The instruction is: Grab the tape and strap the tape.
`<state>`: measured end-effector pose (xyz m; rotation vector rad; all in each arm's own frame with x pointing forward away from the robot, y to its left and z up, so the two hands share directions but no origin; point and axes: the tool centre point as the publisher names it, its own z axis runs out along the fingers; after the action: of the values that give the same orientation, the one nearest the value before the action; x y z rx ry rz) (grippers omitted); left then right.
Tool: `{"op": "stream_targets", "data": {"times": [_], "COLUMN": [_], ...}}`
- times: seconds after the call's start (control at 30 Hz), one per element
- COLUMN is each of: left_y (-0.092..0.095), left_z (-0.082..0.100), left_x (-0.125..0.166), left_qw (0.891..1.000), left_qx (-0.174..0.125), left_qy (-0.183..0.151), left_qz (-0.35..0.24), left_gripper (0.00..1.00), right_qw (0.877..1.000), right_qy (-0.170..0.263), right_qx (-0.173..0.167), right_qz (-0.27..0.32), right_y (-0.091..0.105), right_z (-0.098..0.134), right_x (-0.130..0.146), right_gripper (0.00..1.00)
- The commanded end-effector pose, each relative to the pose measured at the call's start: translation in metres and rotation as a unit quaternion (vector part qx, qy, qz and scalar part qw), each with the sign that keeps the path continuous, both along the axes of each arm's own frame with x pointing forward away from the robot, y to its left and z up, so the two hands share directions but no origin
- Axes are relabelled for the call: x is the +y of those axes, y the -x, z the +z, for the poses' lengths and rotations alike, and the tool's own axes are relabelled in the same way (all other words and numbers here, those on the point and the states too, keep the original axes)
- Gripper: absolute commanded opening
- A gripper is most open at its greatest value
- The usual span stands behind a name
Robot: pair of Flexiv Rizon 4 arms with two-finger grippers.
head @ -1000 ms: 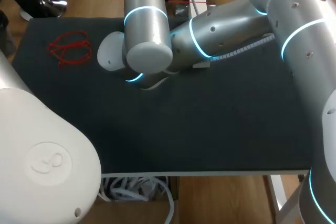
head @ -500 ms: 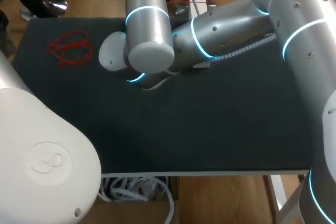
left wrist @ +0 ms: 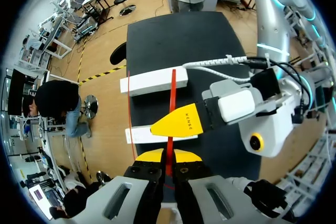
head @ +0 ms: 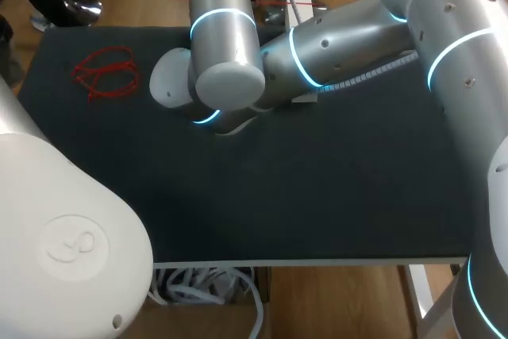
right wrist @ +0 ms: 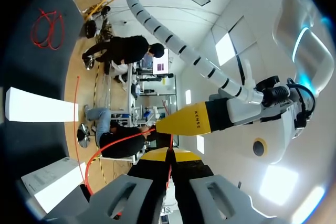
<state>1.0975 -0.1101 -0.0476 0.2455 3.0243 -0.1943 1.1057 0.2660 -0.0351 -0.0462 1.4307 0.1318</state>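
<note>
The dark mat (head: 333,188) carries a red coil (head: 103,73) at your far left, well apart from your arms (head: 341,45) at the far middle. Your left gripper (left wrist: 169,157) is pinched narrow on a red tape (left wrist: 172,93) running away over two white blocks (left wrist: 155,81). The right gripper (right wrist: 168,156) pinches the same tape, I judge. The grab looks done; next you likely need to loop and cinch it. From above, the arms hide both grippers, and the tape's ends are hard to trace.
</note>
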Motion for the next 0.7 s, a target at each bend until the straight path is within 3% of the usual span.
{"op": "stream_targets", "data": {"times": [0.03, 0.7], "left_y": [0.0004, 0.0004], "left_z": [0.001, 0.001], "left_x": [-0.0005, -0.0005], "left_qw": [1.0, 1.0], "left_qx": [0.001, 0.001], "left_qy": [-0.002, -0.002], "left_qz": [0.0, 0.0], "left_gripper": [0.0, 0.0], "right_qw": [1.0, 1.0], "right_qy": [0.002, 0.008], "right_qx": [0.004, 0.01], "right_qz": [0.002, 0.007], "right_y": [0.0014, -0.0005], "right_z": [0.0034, 0.0042], "right_x": [0.0006, 0.0067], "right_gripper": [0.0, 0.0]}}
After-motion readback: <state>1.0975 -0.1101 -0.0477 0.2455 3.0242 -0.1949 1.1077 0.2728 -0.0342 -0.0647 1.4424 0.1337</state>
